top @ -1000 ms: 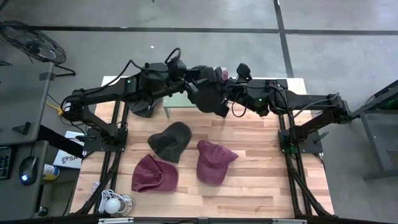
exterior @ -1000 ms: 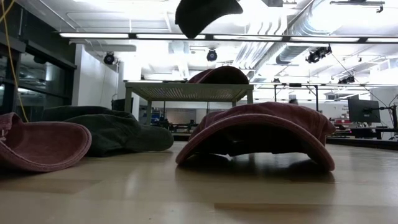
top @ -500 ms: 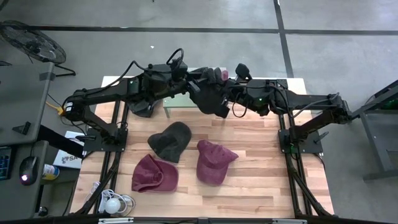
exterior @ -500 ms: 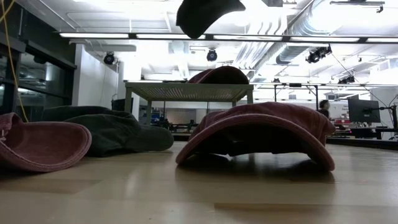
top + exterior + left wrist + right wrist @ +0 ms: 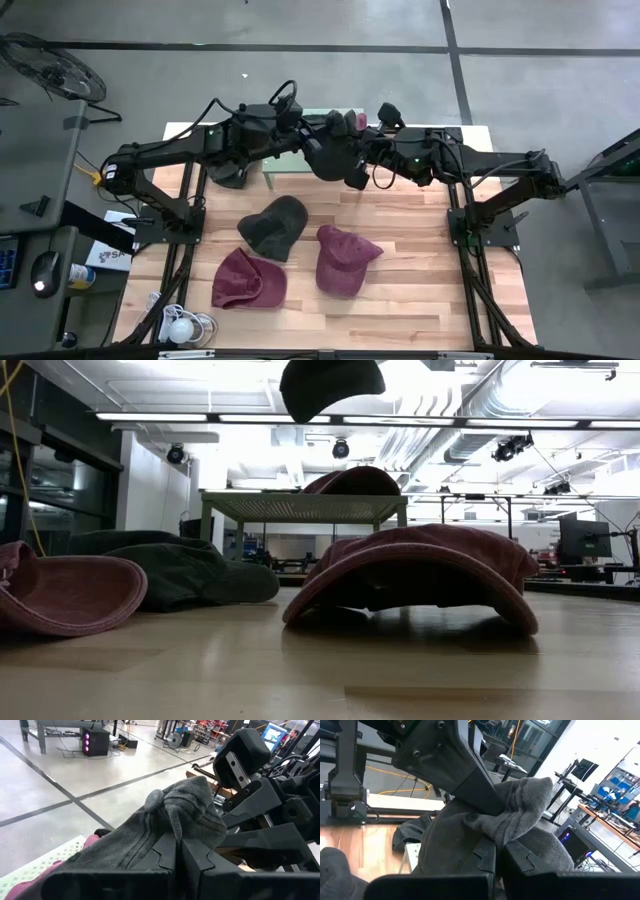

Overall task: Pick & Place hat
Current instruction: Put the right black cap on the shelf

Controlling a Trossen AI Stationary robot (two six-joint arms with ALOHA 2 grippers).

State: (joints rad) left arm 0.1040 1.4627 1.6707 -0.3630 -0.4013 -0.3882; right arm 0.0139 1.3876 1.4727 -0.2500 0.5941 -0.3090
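A dark grey hat (image 5: 338, 160) hangs high over the table's far side, between my two grippers; the low view shows its underside (image 5: 332, 385). My left gripper (image 5: 318, 143) and my right gripper (image 5: 355, 150) meet at it from opposite sides, both shut on its cloth. A maroon hat (image 5: 352, 482) rests crown up on a small mesh-topped stand (image 5: 300, 508) below them. Two other dark hats (image 5: 273, 225) and two maroon hats (image 5: 249, 278) (image 5: 345, 260) lie on the wooden table. My left gripper pinches a gathered fold of the hat's cloth (image 5: 172, 827) between its two shut fingers, coming about level from the table's left. The hat is lifted clear and sags below the fingers. My right gripper pinches a bunched fold of the same hat (image 5: 495, 832) between its shut fingers, about level from the table's right. The cloth drapes slack over and below the fingers.
The stand takes up the far middle of the table, under the arms. Three of the loose hats lie in the table's middle, with bare wood to their right (image 5: 420, 260) and along the near edge. Cables and a white object (image 5: 180, 325) sit at the near left corner.
Both arms have kept their place. The hanging dark hat has barely changed: in the low view its underside is still lopsided.
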